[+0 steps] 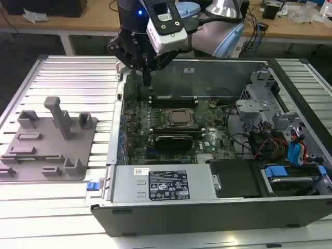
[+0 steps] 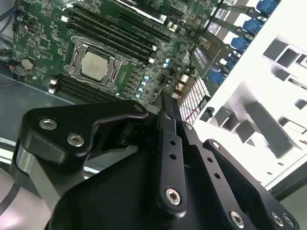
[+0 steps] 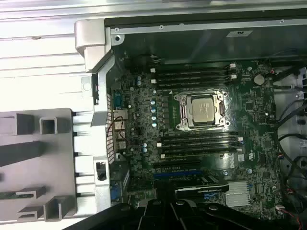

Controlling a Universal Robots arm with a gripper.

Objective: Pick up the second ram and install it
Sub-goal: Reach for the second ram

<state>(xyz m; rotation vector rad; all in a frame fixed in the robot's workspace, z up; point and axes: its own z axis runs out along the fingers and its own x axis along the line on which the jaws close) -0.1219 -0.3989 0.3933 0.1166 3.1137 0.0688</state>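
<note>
The gripper (image 1: 147,78) hangs over the open computer case's (image 1: 207,212) back corner; its jaws are shut. In the first wrist view, the second ram (image 3: 17,194) — a greenish sliver, cut off at the edge — lies in the grey fixture (image 3: 57,163).

It was a lab or workshop — an open computer case (image 1: 207,213) lay on a slotted metal table (image 1: 72,78) beside a grey fixture (image 1: 52,151), a robot arm (image 1: 223,28) over it, and cable-strewn benches (image 1: 290,28) stood behind.
</note>
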